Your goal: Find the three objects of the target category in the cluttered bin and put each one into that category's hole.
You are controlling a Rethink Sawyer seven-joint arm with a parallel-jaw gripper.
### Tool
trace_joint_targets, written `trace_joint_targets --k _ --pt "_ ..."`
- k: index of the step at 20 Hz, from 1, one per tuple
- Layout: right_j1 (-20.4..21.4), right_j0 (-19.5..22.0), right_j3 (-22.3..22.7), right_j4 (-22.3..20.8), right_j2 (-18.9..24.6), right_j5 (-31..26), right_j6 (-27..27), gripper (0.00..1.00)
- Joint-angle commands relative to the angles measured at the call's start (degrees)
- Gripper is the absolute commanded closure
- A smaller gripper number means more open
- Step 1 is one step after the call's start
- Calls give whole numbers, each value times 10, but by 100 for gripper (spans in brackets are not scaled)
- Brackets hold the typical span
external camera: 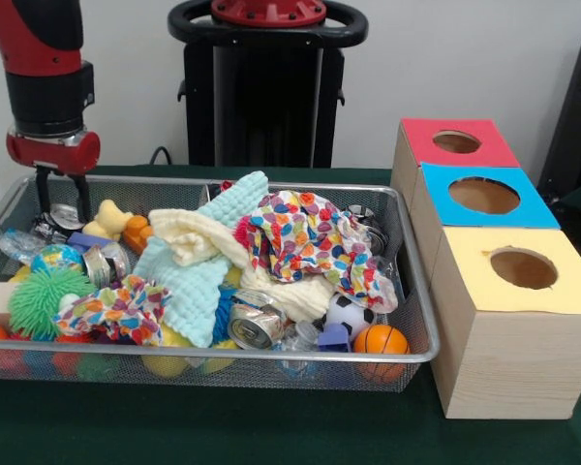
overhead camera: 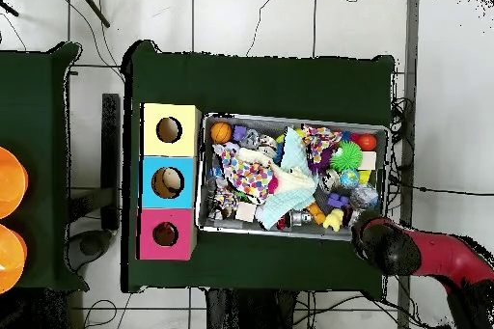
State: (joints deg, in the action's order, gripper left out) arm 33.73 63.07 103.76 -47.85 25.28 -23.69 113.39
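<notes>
The wire mesh bin (external camera: 271,356) sits on the green table, full of clutter; it also shows in the overhead view (overhead camera: 289,117). My gripper (external camera: 63,197) hangs open and empty over the bin's far left corner, fingers down on either side of a crushed can. In the overhead view only the arm's end (overhead camera: 384,246) shows. A small orange soft toy (external camera: 136,232) lies beside a pale yellow one (external camera: 108,218), just right of the gripper; the orange one also shows from overhead (overhead camera: 315,212). No striped tiger toy shows. The red-topped box's hole (external camera: 456,141) (overhead camera: 165,234) is in the middle of its top.
The blue-topped box (external camera: 484,196) and yellow-topped box (external camera: 523,268) stand in a row with the red one. The bin holds mint and dotted cloths (external camera: 305,232), cans (external camera: 255,325), a green spiky ball (external camera: 41,298), a basketball-patterned ball (external camera: 380,339) and a small soccer ball (external camera: 349,312).
</notes>
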Motion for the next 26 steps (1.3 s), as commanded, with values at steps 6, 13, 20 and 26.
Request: trace_joint_targets --k 6,13,20,26 --pt "3 -42 43 15 -64 57 80 0" --pt "-29 -65 42 5 -108 116 102 0" --pt "-53 -97 38 21 -151 164 109 0" --pt "-116 -110 2 33 -175 219 101 0"
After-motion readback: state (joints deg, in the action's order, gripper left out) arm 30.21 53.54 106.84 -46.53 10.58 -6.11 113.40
